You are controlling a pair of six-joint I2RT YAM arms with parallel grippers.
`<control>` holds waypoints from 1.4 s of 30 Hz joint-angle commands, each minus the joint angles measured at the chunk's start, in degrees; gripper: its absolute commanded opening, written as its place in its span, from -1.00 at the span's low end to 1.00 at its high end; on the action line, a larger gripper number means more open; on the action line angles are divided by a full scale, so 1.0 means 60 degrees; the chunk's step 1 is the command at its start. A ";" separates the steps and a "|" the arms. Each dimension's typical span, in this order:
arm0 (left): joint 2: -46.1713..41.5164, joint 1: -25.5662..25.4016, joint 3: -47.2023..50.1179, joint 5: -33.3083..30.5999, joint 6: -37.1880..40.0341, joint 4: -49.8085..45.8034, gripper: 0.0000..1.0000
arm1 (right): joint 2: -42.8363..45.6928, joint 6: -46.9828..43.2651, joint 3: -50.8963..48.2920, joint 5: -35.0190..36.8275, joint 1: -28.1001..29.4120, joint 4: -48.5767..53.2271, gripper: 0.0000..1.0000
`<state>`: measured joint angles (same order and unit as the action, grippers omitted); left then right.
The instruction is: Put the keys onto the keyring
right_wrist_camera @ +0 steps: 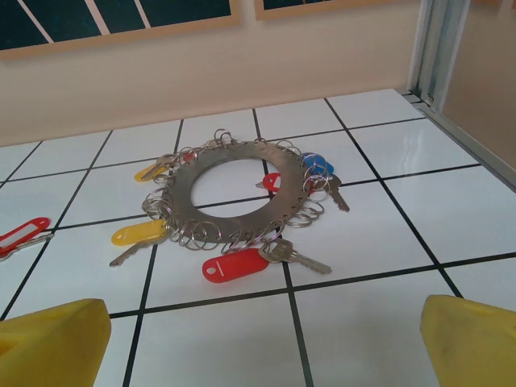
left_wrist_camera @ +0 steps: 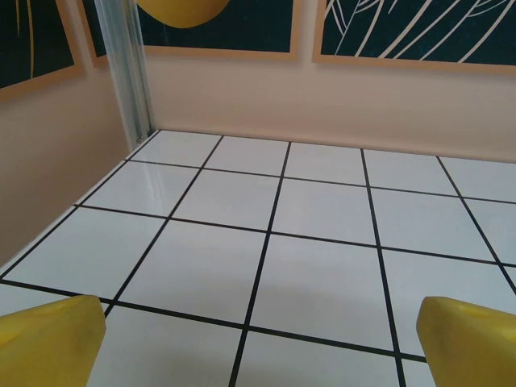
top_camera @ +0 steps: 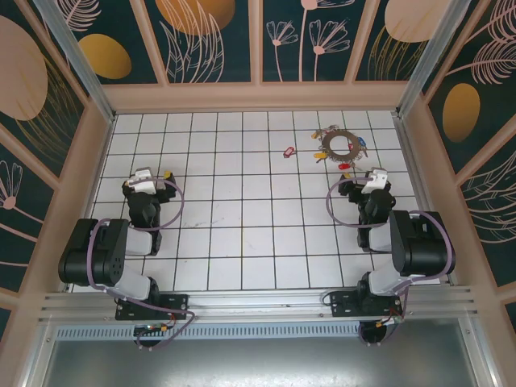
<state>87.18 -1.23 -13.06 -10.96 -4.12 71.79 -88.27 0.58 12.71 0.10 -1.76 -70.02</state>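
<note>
left gripper (left_wrist_camera: 258,347) and right gripper (right_wrist_camera: 258,347) hang spread wide, empty. the keyring (right_wrist_camera: 242,216) lies just ahead of the right one, a loose red-tagged key (right_wrist_camera: 20,235) off to its left. lying flat, that key could probably skid away from a pinch.

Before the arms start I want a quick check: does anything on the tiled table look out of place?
One key with a pink-red tag lies alone on the tiles, left of the keyring and apart from it. The other tagged keys cluster at the ring's edge. Nothing looks spilled or damaged.
</note>
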 commanded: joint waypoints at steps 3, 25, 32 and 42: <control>-0.0002 0.0051 0.0009 0.0062 -0.0103 0.0343 0.98 | 0.0006 0.0104 0.0123 -0.0016 -0.0009 -0.0195 0.98; -0.0015 0.0045 -0.0015 0.0096 -0.0090 0.0311 0.98 | 0.0015 0.0090 0.0123 -0.0016 -0.0006 -0.0170 0.98; -0.0012 0.0059 -0.0042 0.0099 -0.0104 0.0276 0.98 | 0.0005 0.0123 0.0126 -0.0130 -0.0071 -0.0181 0.98; -0.4329 0.0044 -0.2138 0.0459 -0.1747 -0.6490 0.98 | 0.2836 0.1704 0.3054 0.1530 -0.0182 0.6987 0.98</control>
<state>67.77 -1.21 -20.21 -9.32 -8.34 48.47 -74.15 4.69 22.72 4.03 -2.20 -45.54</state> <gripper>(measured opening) 0.988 0.989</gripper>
